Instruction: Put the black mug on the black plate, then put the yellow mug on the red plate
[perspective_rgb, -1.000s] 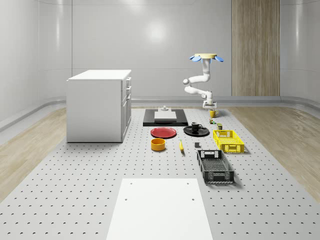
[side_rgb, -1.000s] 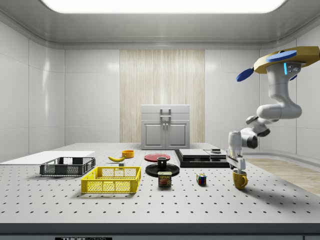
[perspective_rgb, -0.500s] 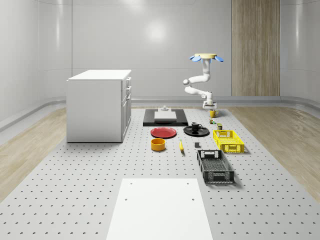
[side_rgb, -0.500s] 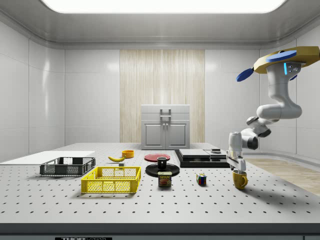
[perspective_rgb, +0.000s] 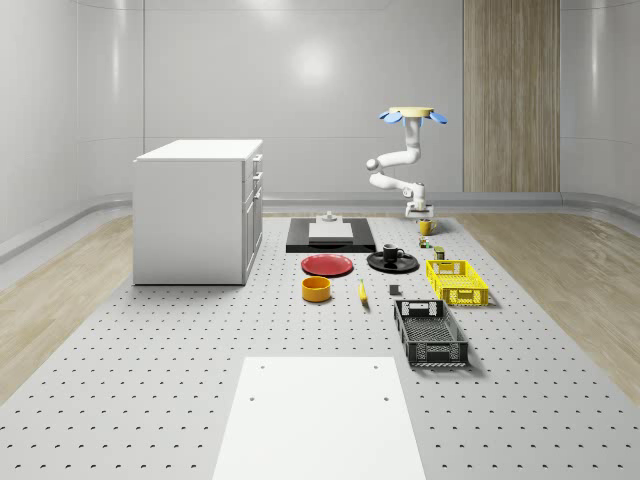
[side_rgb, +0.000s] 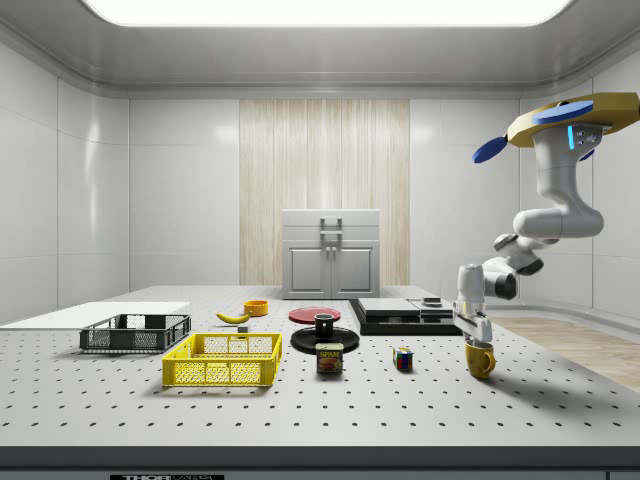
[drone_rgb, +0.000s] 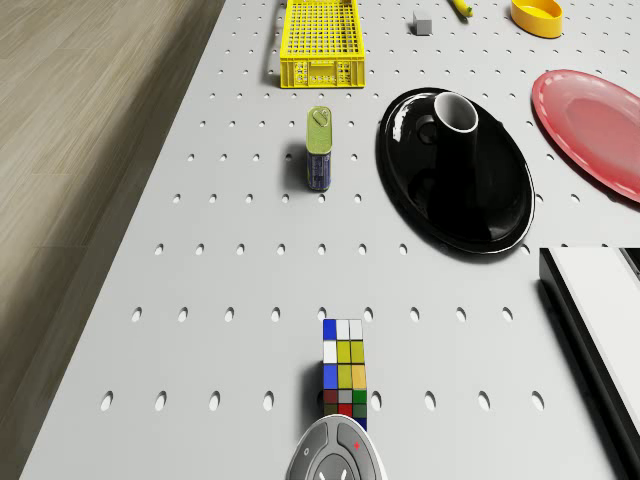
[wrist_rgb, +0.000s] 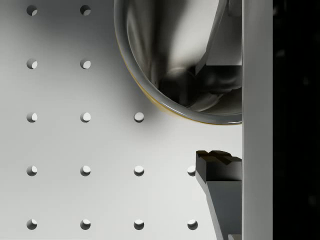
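Since the black mug (drone_rgb: 455, 115) already stands on the black plate (drone_rgb: 420, 195), the step in hand is judged to be the grasp on the yellow mug (side_rgb: 480, 361). That mug sits upright on the tabletop (perspective_rgb: 150, 380) at its far corner, well apart from the red plate (perspective_rgb: 328, 265), with the black plate between them.

The drone (side_rgb: 575, 112) hovers high over that corner, arm bent down. The gripper (side_rgb: 477, 342) is at the mug's rim. In the wrist view the jaws are apart and straddle the wall: one finger inside the mug, the other finger (wrist_rgb: 220, 167) outside with a gap to the wall, so nothing is held.

To do it well:
- close squarely on the wall, not on the handle
- lift straight up before travelling, so the mug doesn't tip
- carry high enough to pass over the black mug and plate
- set down flat at the red plate's middle, not on its raised rim

Surface: grey perforated tabletop, flat and hard; the mug could slide if nudged. Near the route lie a cube (drone_rgb: 345, 375), a can (drone_rgb: 319, 147) and a black slab (perspective_rgb: 300, 240). Farther off are a yellow crate (drone_rgb: 320, 40), black crate (perspective_rgb: 430, 332), orange bowl (perspective_rgb: 317, 288), banana (side_rgb: 233, 317) and white cabinet (perspective_rgb: 197, 210).

Room: pale glossy walls, one wood panel, wood floor, ceiling light.
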